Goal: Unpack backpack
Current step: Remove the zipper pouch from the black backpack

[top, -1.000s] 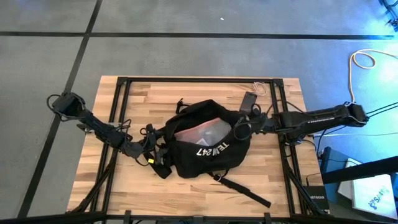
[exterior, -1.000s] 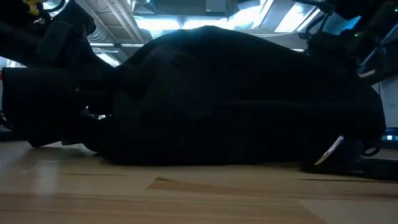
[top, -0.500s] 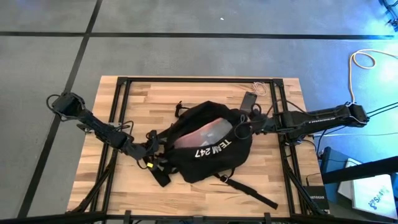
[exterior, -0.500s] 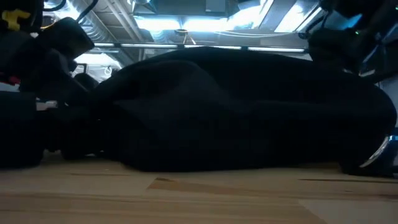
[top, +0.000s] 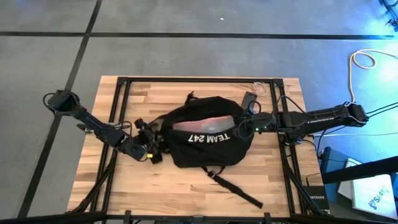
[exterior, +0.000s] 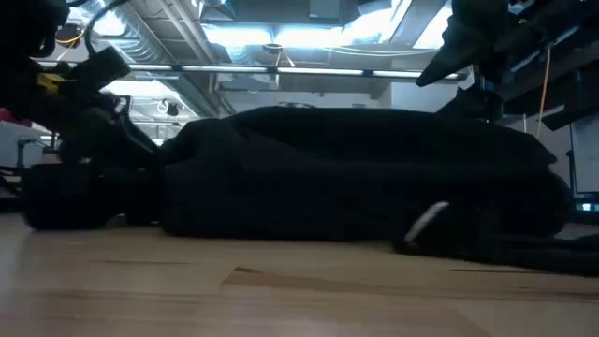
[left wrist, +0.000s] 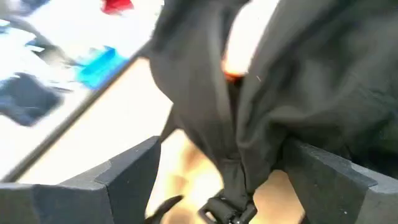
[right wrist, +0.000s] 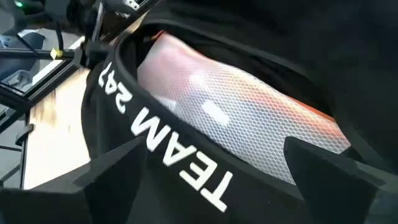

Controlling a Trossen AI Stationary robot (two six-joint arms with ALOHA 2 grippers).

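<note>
Tools (top: 151, 144) flanking gaping black backpack (top: 208, 146), white "TEAM 247" lettering.

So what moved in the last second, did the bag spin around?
Yes. The backpack turned on the table, so its white lettering, slanted before, now reads level, and its long loose strap swung with it. The left gripper shifted sideways and a little lower, and the right gripper rose above the bag, jaws wide. The opening with the pink mesh pouch still faces up; the phone stayed put.

One backpack (top: 208, 146), one phone (top: 249, 100), two arms, one table (top: 149, 193).
</note>
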